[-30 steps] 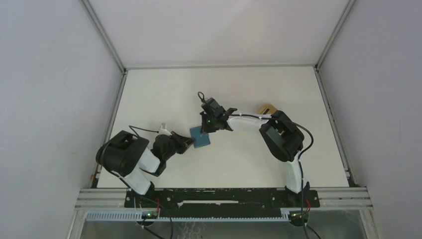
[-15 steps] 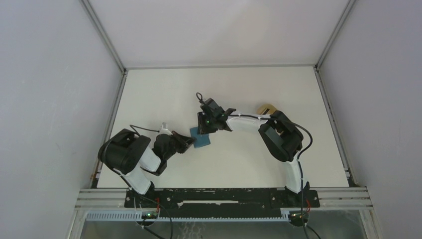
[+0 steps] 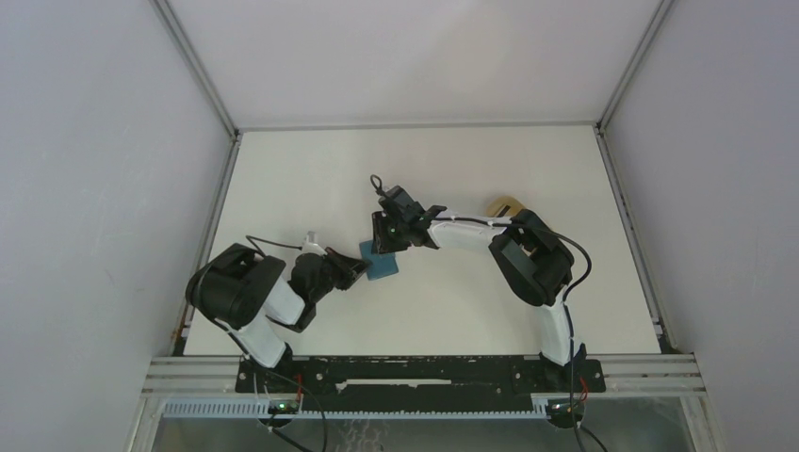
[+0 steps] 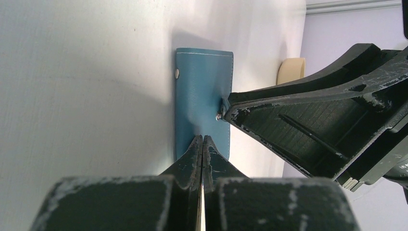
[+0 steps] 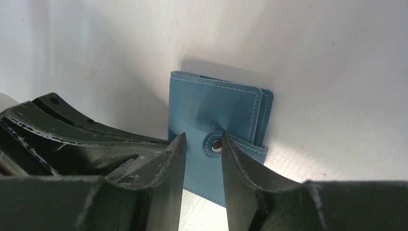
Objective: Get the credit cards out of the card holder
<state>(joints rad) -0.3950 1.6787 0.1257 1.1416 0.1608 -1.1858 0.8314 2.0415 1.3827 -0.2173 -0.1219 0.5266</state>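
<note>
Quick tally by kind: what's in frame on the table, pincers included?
card holder: 1
tan object: 1
pincers: 2 (left pincer, right pincer)
credit cards in view: 0
Total: 4

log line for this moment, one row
card holder: folded closed | left claw: shut, tips on its edge | right claw: open around snap tab

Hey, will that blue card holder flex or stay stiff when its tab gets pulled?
Probably flexes a little: the card holder dimples beside its snap tab, like soft stitched leather. It looks thin and light, so it would likely slide unless the left gripper, pressing down near its edge, holds it.
</note>
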